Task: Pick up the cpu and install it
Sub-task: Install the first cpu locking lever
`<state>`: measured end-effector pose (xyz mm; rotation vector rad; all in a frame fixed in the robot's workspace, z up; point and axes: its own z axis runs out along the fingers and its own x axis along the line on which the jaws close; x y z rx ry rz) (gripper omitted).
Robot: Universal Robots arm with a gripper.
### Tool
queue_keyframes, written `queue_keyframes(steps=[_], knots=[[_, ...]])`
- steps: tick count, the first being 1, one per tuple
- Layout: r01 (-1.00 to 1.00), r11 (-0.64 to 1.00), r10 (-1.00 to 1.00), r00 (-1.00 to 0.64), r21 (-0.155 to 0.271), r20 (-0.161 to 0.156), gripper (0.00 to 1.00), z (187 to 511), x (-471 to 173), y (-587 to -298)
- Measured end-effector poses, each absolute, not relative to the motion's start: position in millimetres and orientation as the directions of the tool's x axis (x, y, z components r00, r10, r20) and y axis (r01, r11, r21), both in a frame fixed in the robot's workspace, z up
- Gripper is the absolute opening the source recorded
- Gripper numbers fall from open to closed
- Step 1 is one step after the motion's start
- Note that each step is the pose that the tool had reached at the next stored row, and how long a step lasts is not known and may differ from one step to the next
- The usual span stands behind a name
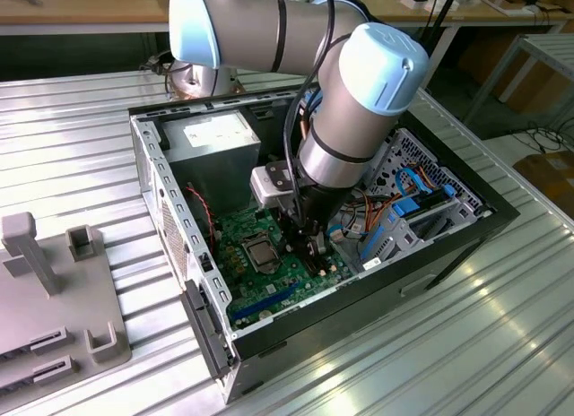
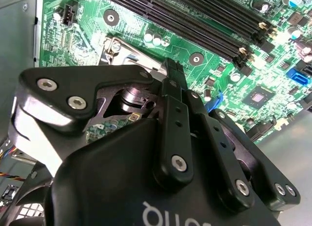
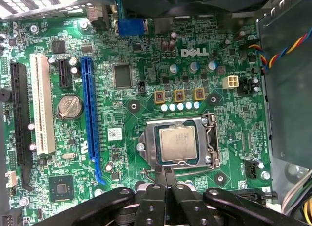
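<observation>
First wrist view: cpu (image 3: 178, 142) sits in its socket just beside the closed, empty claw (image 3: 169, 179).

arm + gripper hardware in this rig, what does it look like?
The arm has silver-grey tubes with pale blue joint caps; black cables run down it to the wrist. The gripper is black, with linkage plates held by silver screws and narrow black fingers.
</observation>
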<state>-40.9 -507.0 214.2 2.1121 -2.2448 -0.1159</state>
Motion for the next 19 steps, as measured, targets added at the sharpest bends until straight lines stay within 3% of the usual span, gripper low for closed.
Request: queue_keyframes(steps=[19], knots=[[-0.995, 0.021, -1.0, -0.022, 0.094, -0.009, 0.11, 208.8, -40.1, -507.3]])
